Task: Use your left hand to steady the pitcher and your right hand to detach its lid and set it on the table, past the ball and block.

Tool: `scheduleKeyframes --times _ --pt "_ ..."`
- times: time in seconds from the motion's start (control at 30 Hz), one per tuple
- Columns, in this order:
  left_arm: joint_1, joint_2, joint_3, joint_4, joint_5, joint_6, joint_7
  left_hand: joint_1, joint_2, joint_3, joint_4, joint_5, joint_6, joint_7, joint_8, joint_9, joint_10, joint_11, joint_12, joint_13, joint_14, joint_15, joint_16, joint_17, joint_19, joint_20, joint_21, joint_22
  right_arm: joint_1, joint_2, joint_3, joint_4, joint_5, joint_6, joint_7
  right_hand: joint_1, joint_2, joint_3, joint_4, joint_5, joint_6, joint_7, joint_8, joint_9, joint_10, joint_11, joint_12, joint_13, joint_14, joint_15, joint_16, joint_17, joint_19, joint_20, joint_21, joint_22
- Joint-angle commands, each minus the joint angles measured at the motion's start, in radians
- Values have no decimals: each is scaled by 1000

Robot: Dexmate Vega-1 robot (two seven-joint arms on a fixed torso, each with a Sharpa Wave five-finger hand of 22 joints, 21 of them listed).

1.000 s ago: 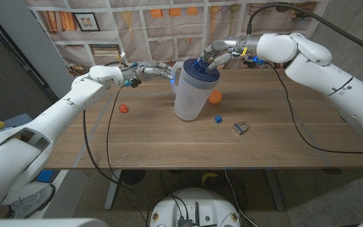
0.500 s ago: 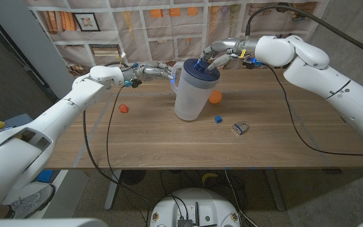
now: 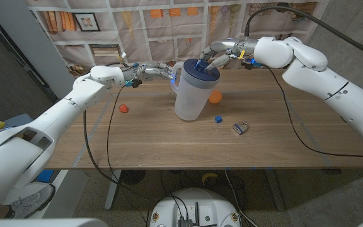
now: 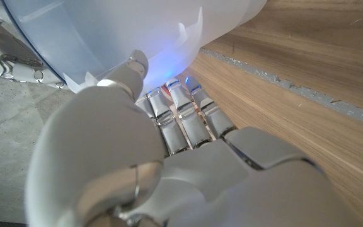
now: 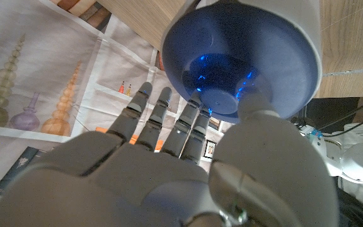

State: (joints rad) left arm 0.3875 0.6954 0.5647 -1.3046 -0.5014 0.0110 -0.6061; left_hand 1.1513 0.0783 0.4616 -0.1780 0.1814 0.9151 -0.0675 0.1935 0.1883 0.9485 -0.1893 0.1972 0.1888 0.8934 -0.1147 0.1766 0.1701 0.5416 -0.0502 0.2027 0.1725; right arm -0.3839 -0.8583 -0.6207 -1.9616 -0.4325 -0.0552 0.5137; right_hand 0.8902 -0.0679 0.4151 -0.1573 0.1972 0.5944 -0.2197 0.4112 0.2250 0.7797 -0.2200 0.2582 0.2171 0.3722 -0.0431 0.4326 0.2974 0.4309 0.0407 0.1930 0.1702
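A small red piece (image 3: 124, 108) lay on the bench (image 3: 169, 148) at its left. A metal clip (image 3: 241, 128) lay toward the right.

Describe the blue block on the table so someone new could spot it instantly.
Start at the translucent pitcher with the dark blue lid, standing mid-table. Just to its right, on the side nearer the robot, lies the blue block. It sits between the orange ball farther back and a small metallic object closer in, and is the only small blue cube there.
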Motion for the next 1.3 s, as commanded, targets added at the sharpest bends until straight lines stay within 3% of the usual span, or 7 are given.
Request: scheduleKeyframes --times 0.03,0.13,0.17,0.37,0.87,1.3 --pt "-14 -11 9 18 8 -6 -12 9 27 9 4 5 12 1 4 3 26 -20 4 3 16 -124 7 3 3 -119 1 2 -9 5 3 6 -21 19 -21 20 6 -15 0 6 46 -1 26 7 44 0 12 11 18 -134 17 9 9 -5 4 1" --pt "-16 -14 10 21 8 -4 -12 9 27 9 4 5 12 3 4 4 26 -20 3 3 16 -123 7 3 3 -119 1 2 -11 5 7 7 -20 27 -26 29 15 -22 0 6 73 -2 41 10 70 -1 17 17 32 -138 29 15 13 -8 4 1" --pt "-17 -15 10 24 9 -7 -13 9 27 9 4 4 12 1 4 4 26 -20 3 3 17 -124 7 4 3 -119 1 2 -10 4 8 8 -20 29 -25 37 18 -33 0 5 112 -2 61 14 91 -1 18 21 37 -137 37 20 14 -9 3 1" --pt "-20 -18 12 25 10 -6 -15 10 27 9 3 5 13 2 4 4 26 -20 3 3 17 -122 6 3 3 -119 1 2 -18 3 15 6 -24 39 -39 60 42 -44 0 3 153 -3 84 17 142 -2 27 32 57 -141 62 35 19 -18 3 1" --pt "-19 -18 14 19 8 3 -17 12 26 9 2 5 11 1 3 4 26 -20 2 3 18 -124 6 4 3 -118 1 2 -32 -6 39 -4 -6 45 -48 65 91 -57 12 -6 193 -3 106 20 187 -2 30 37 79 -138 87 45 26 -28 4 2" --pt "4 -3 6 -12 2 11 -3 12 27 10 2 5 10 -2 3 4 24 -21 1 3 17 -123 4 3 1 -118 0 2 -18 -5 43 2 34 25 -8 58 128 -66 21 -16 204 -3 106 11 213 -2 31 41 86 -133 99 50 25 -34 3 2"
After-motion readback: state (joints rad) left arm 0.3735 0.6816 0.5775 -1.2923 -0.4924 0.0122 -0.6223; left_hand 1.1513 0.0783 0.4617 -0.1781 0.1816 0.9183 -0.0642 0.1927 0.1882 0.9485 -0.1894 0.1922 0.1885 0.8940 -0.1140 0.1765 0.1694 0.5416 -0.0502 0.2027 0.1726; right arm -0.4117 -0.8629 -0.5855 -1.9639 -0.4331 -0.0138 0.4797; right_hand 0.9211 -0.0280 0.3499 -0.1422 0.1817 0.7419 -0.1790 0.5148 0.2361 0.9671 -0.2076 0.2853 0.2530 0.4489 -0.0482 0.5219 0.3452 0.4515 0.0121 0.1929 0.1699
